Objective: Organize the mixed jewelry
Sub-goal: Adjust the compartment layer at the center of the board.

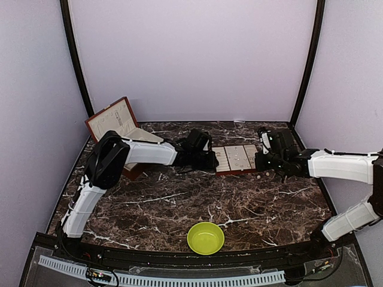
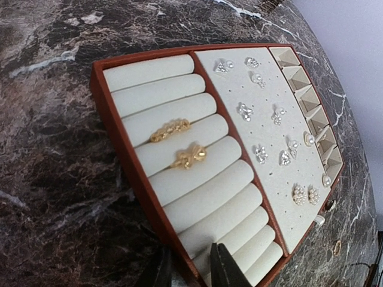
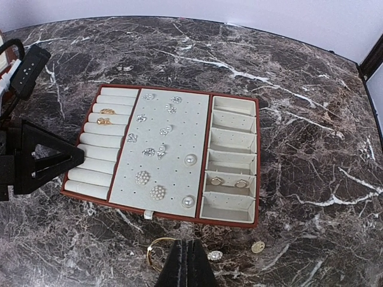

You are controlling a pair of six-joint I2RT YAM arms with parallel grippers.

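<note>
Plainly the sorting is well under way on the dark, white-veined marble counter (image 1: 155,203). The flat brown-edged tray with cream padding (image 3: 258,161) lies toward the far edge, a little right of middle, and most of the mixed jewelry already sits in it. Two gold rings (image 2: 170,130) are tucked between the padded rolls, crystal and pearl studs (image 3: 157,192) dot the middle panel, and a pair of small gold pieces (image 3: 218,181) rests in one compartment of the right-hand column. What is left, as far as I can see, lies loose on the marble just off the tray's long side nearest the right wrist camera: a thin gold hoop (image 3: 154,250), a small crystal piece (image 3: 215,255) and a little gold disc (image 3: 258,246). The right gripper (image 3: 187,248) hangs over that spot with its jaws pressed together, and the hoop runs behind its fingers, so I cannot tell whether they pinch it. The left gripper (image 2: 190,263) sits at the tray's opposite end, jaws set narrowly apart astride the rim, and I cannot tell whether they clamp it. The red-brown hinged box (image 1: 114,122) stands open in the far left corner and the lime-green bowl (image 1: 197,230) waits at the near edge. My guess is that the hoop goes next.
</note>
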